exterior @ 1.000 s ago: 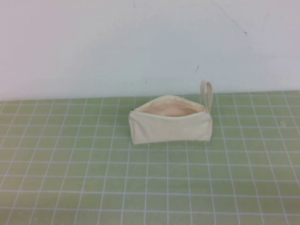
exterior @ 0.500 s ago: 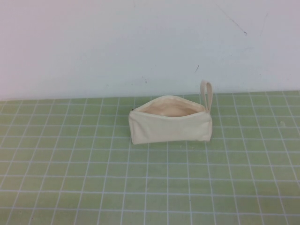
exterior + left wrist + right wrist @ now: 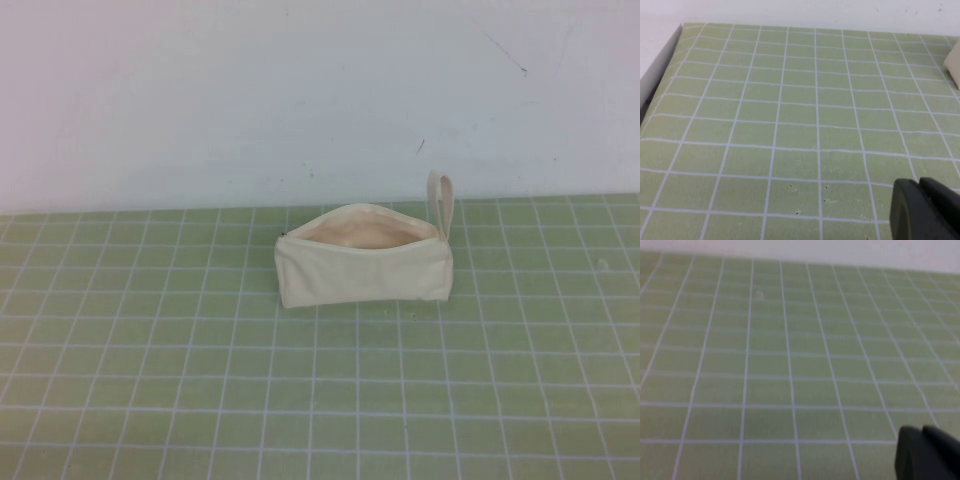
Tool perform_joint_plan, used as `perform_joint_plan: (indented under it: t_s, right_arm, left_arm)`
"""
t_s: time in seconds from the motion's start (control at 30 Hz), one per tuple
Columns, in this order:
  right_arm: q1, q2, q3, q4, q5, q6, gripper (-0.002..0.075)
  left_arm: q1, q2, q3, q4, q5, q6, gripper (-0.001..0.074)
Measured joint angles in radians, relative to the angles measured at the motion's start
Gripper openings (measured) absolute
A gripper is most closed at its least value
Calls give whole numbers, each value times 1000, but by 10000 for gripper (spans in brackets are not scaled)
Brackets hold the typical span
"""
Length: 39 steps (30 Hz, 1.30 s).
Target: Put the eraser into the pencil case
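Both hands, left hand point(image 3: 927, 210) and right hand point(image 3: 927, 452), hang low over bare counter point(image 3: 200, 380), shut and empty; case point(image 3: 363, 268) stands unzipped, no eraser visible, so perhaps it is inside.

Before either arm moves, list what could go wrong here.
1. No eraser shows in any view, so a grasp has no target.
2. The pencil case stands unsupported with a narrow open mouth; a nudge may tip it.
3. The left end effector and right end effector sit outside the high view.

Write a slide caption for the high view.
Open cream pencil case standing alone on green grid mat; no eraser or arms visible.
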Motion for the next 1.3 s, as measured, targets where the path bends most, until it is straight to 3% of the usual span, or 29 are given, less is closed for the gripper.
perform_joint_plan:
  t_s: [1.3]
  right_arm:
    - [-2, 0, -2, -88, 19, 100, 0]
  left_arm:
    - [0, 0, 0, 0, 0, 0, -1]
